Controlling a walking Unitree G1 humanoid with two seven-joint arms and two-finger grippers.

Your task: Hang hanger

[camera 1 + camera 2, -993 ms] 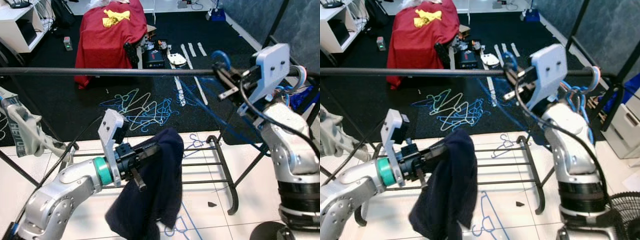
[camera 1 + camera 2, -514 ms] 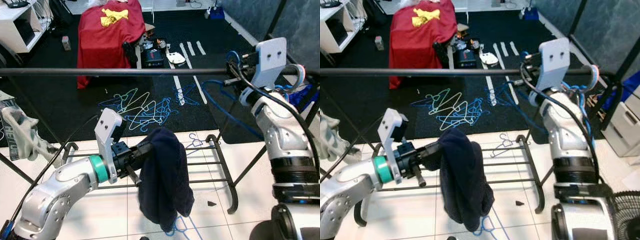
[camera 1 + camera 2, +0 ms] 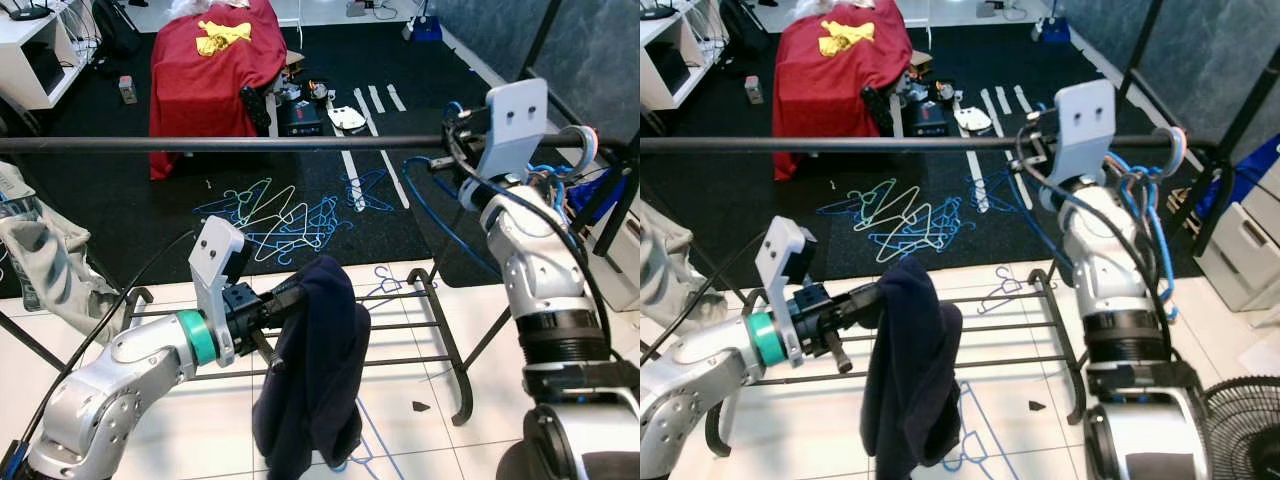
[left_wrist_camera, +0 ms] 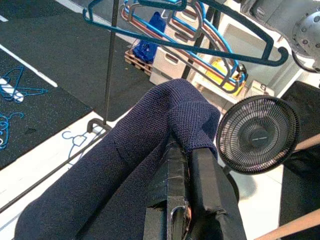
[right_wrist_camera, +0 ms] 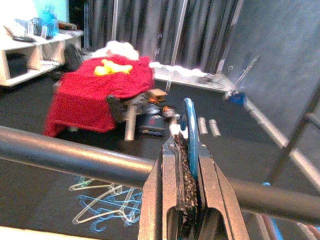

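A blue hanger (image 3: 440,215) hangs from my right gripper (image 3: 447,150), which is up at the black rail (image 3: 220,143). In the right wrist view the right gripper (image 5: 187,150) is shut on the hanger's hook (image 5: 188,117), and the rail (image 5: 90,160) crosses just beyond the fingertips. Whether the hook rests on the rail I cannot tell. Low in front of the rail, my left gripper (image 3: 288,302) is shut on a navy knit garment (image 3: 315,370) that droops toward the floor. The left wrist view shows that garment (image 4: 150,130) draped over the left gripper (image 4: 187,150).
Loose hangers (image 3: 275,215) lie tangled on the dark carpet beyond the rail. A red cloth (image 3: 210,60) covers something further back. The rack's base bars (image 3: 400,330) cross the white tiles. Grey clothing (image 3: 40,260) hangs at left, more hangers (image 3: 1150,190) at the rail's right end, a fan (image 3: 1250,430) at right.
My right gripper has turned and shifted the hanger along the rail. The navy garment has swung under the left gripper. The camera moved a little.
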